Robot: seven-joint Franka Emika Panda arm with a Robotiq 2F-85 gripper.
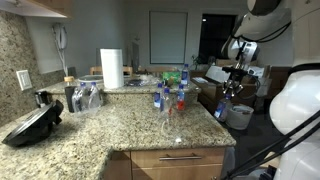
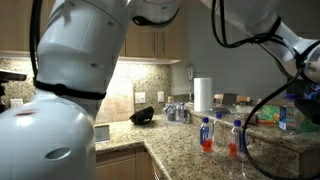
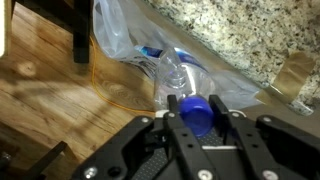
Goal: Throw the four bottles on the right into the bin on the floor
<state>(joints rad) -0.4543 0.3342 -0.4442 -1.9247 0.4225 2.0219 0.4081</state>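
Note:
In the wrist view my gripper (image 3: 198, 118) is shut on a small clear bottle (image 3: 196, 110) at its blue cap. Its clear body hangs down over a clear plastic bag taped to the counter's edge above the wooden floor. In an exterior view the gripper (image 1: 230, 92) is off the right end of the counter, with the bottle (image 1: 222, 108) beside the pale grey bin (image 1: 241, 118). Three more bottles with blue caps (image 1: 181, 99) stand on the granite counter; they also show in the second exterior view (image 2: 205, 133).
A white paper-towel roll (image 1: 111, 68) stands at the back of the counter (image 1: 110, 130). A black appliance (image 1: 32, 125) and jars (image 1: 85, 96) sit at the left. A dark chair leg (image 3: 80, 35) stands next to the bag.

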